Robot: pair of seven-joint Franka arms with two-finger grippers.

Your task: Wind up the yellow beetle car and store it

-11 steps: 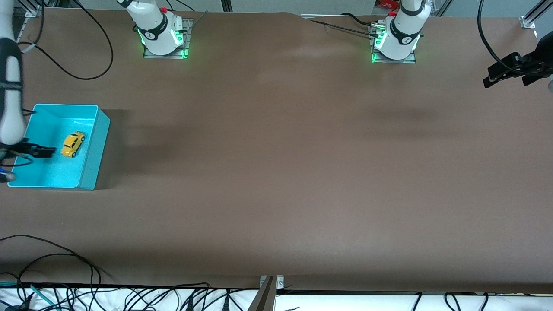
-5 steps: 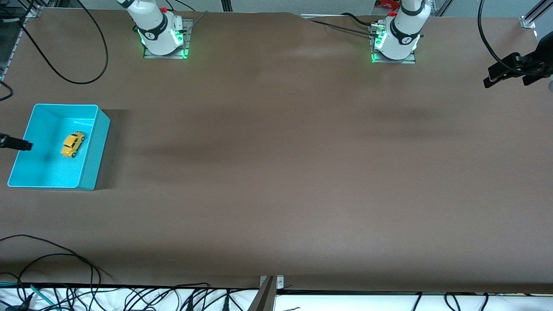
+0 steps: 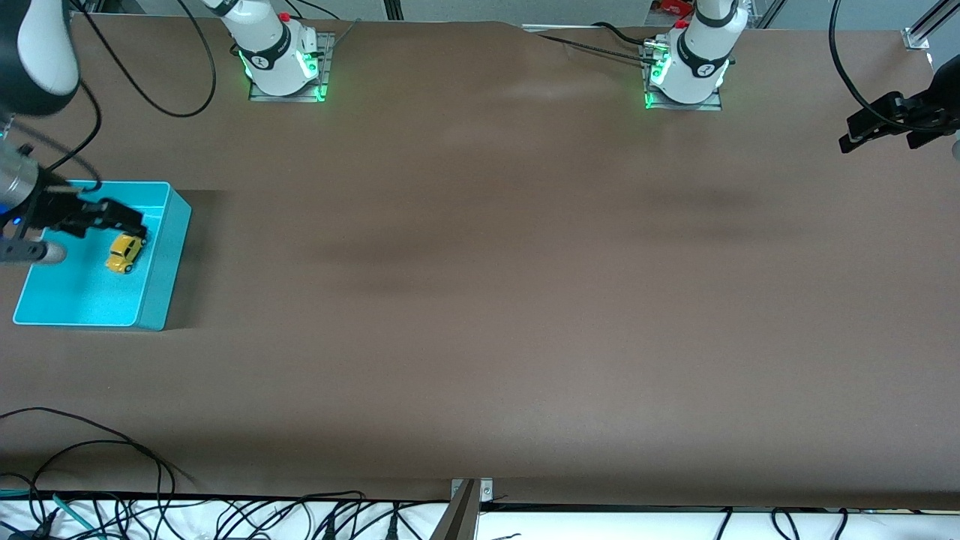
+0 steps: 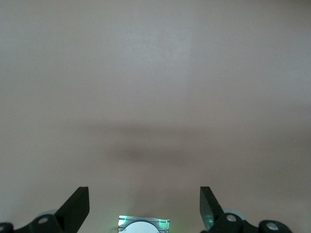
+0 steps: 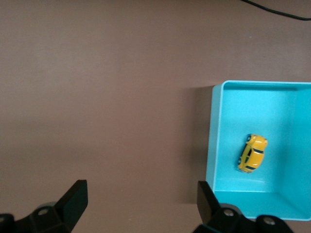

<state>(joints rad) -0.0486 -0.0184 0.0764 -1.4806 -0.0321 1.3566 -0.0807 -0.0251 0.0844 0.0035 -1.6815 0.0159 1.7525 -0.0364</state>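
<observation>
Beetle car (image 3: 125, 253) lay in the bin (image 3: 161, 259) at frame's left edge, my right gripper (image 3: 112, 217) spread wide above it (left gripper (image 4: 145, 206) waited, also wide). Light, hard, slick, I judged; best pinched across its flanks.

White rounded arm bases (image 3: 279, 52) with green lights, black end effector fingers (image 5: 73, 199), black cables (image 3: 142, 45)

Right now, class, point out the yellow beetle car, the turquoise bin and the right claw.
yellow beetle car (image 5: 252, 153): right wrist view, on its roof.
turquoise bin (image 3: 163, 259): front view, on its outer side wall.
right claw (image 5: 141, 201): right wrist view, midway between its open fingertips.
</observation>
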